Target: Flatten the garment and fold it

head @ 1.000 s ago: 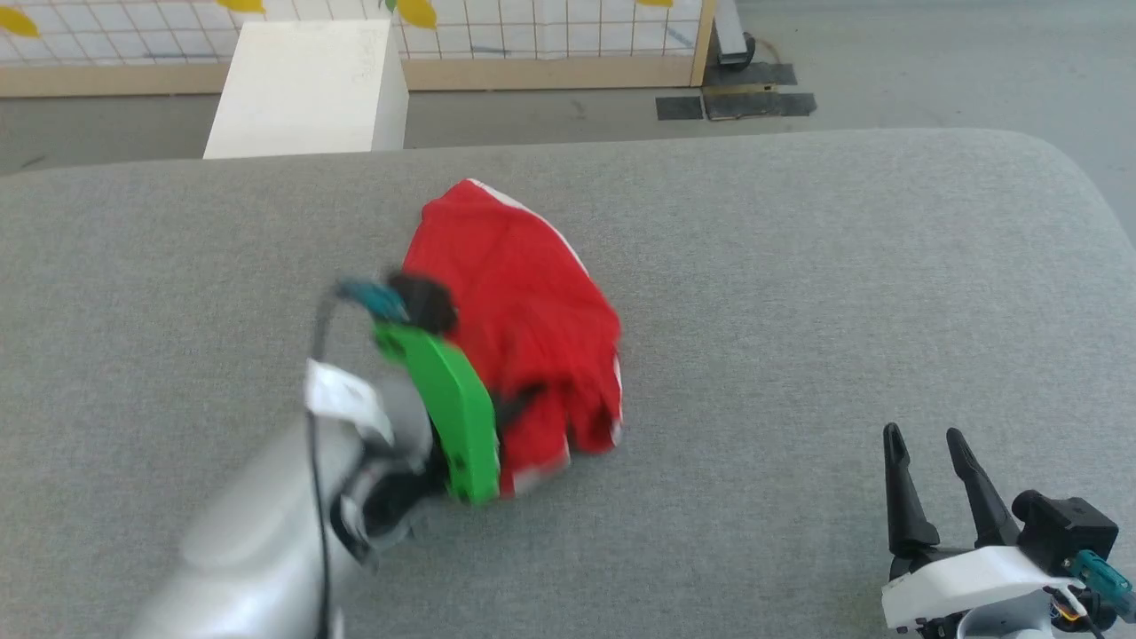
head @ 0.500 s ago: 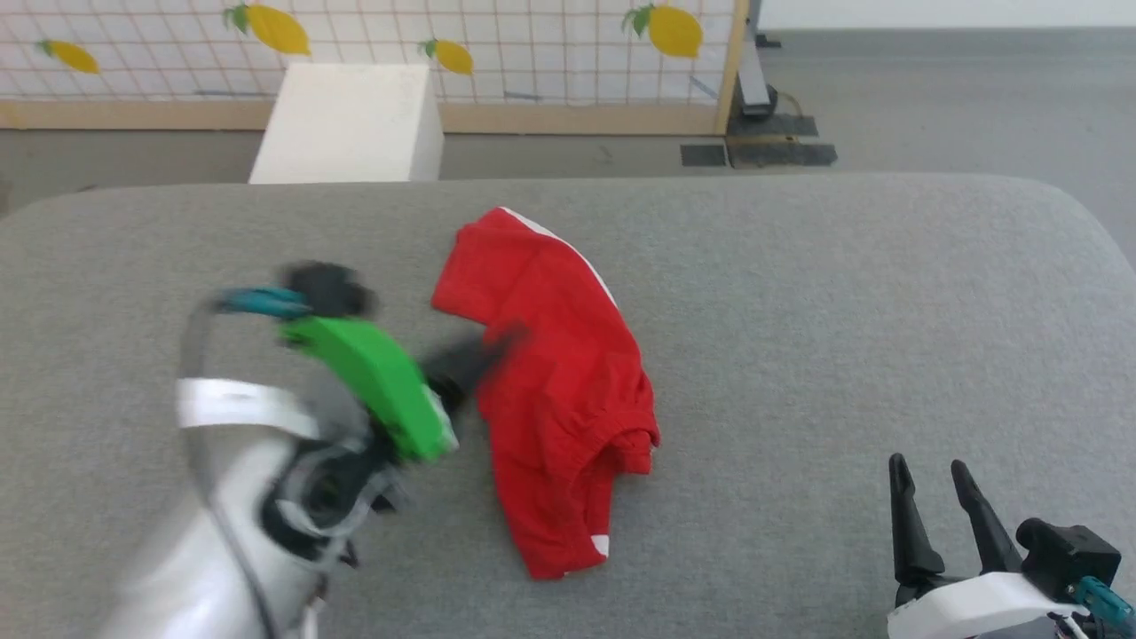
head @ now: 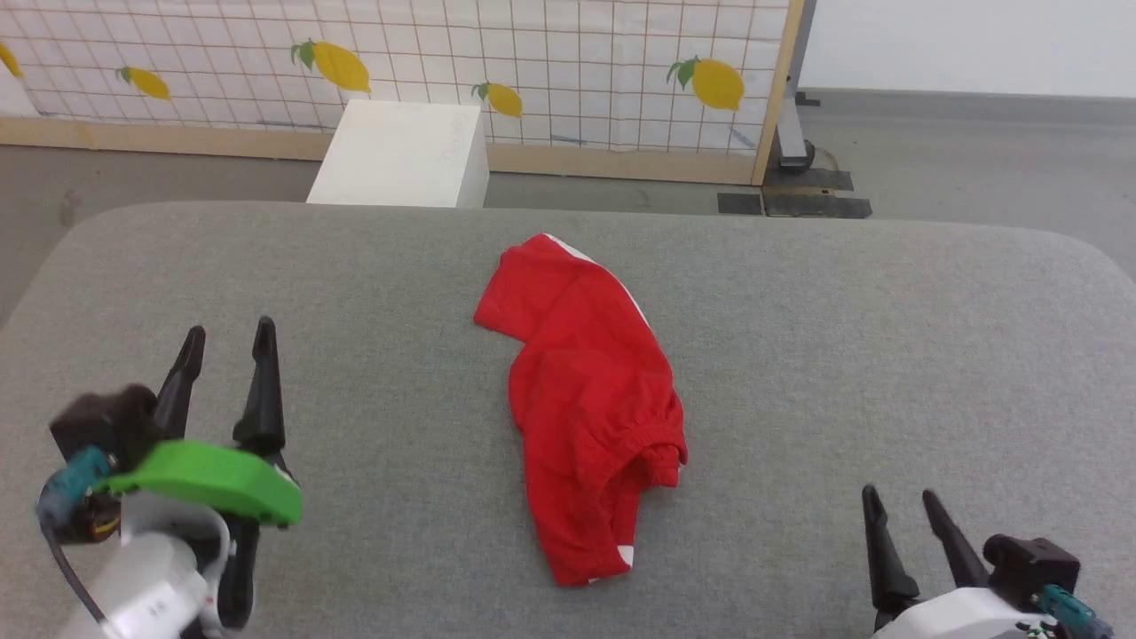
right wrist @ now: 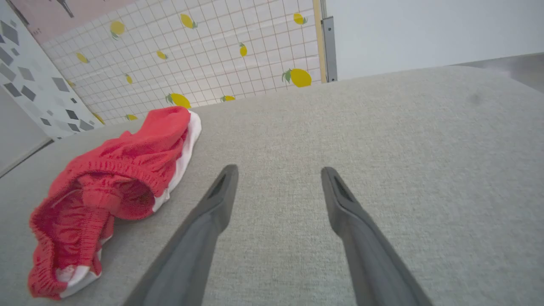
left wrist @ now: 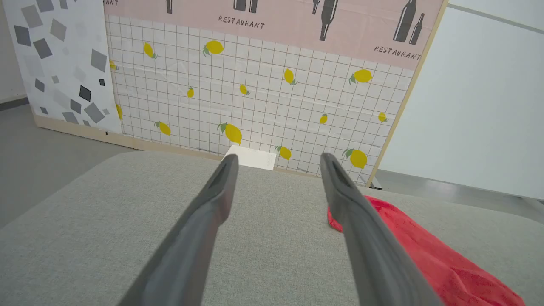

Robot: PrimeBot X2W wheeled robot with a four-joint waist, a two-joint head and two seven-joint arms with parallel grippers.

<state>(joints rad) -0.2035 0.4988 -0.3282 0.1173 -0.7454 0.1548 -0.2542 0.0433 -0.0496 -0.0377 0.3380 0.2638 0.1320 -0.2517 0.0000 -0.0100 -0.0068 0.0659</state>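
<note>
Head view shows the garment lying rumpled mid-table, its waistband bunched at the near end, so it is neither flattened nor folded yet. The left gripper at near left and the right gripper at near right both gape empty. A second ago the left one was at the cloth; now it sits well apart.

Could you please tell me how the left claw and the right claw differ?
The left claw wears a green cover; the right claw a white housing. The left claw sits left of the garment, the right claw to its right and lower in the head view. Both are open, empty, apart from the garment.
</note>
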